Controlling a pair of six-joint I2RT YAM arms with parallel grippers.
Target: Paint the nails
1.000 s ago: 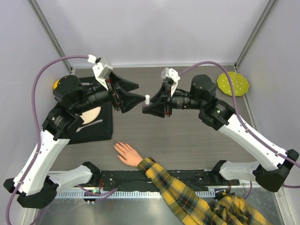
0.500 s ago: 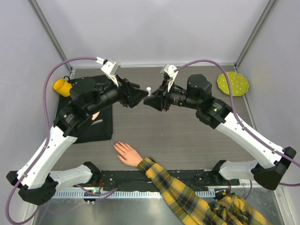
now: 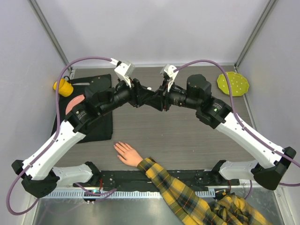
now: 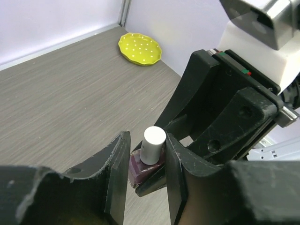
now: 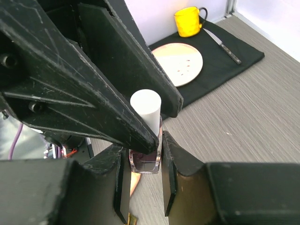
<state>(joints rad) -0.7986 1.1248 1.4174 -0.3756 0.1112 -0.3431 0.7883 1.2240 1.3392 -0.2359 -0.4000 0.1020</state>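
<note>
A small dark purple bottle (image 5: 144,161) with a white cap (image 5: 146,105) is held above the table, and my right gripper (image 5: 144,147) is shut on its glass body. My left gripper (image 4: 146,145) straddles the cap (image 4: 153,143). One finger touches the cap and a narrow gap shows on the other side. From above, the two grippers meet tip to tip, the left gripper (image 3: 146,93) against the right gripper (image 3: 156,98), and hide all of the bottle but its cap. The pale hand (image 3: 127,153) with a plaid sleeve (image 3: 173,187) lies flat near the front edge. Its nails are too small to make out.
A black cloth (image 3: 101,127) at the left carries a pink plate (image 3: 72,103), a yellow mug (image 3: 63,87) and a knife (image 5: 222,44). A yellow dotted plate (image 3: 233,84) sits at the back right corner. Grey walls close off the back and sides.
My left arm has swung right to the bottle, and its jaws have come round the white cap and narrowed. The right gripper has shifted slightly back, still holding the bottle.
</note>
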